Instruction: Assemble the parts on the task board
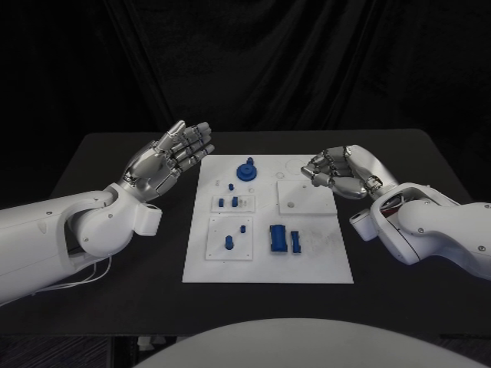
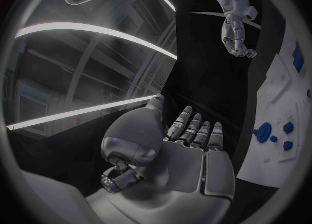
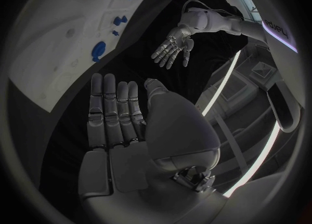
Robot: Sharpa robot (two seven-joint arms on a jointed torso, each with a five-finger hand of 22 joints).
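Note:
The white task board (image 1: 312,261) lies in the middle of the black table. On it, a round blue knob (image 1: 247,169) stands near the far edge, with several small blue pegs (image 1: 231,202) in front of it. A large blue block (image 1: 278,237) and a slimmer one (image 1: 297,240) lie nearer me. My left hand (image 1: 174,157) hovers off the board's far left corner, fingers straight and spread, holding nothing. My right hand (image 1: 340,170) hangs over the board's far right corner, empty. In the right wrist view its fingers (image 3: 116,112) lie straight.
Bare black table (image 1: 113,153) surrounds the board, with a dark curtain behind it. The left wrist view has the board (image 2: 276,86), the knob (image 2: 263,132) and my right hand (image 2: 237,44). The right wrist view has my left hand (image 3: 172,50) beside the board (image 3: 52,37).

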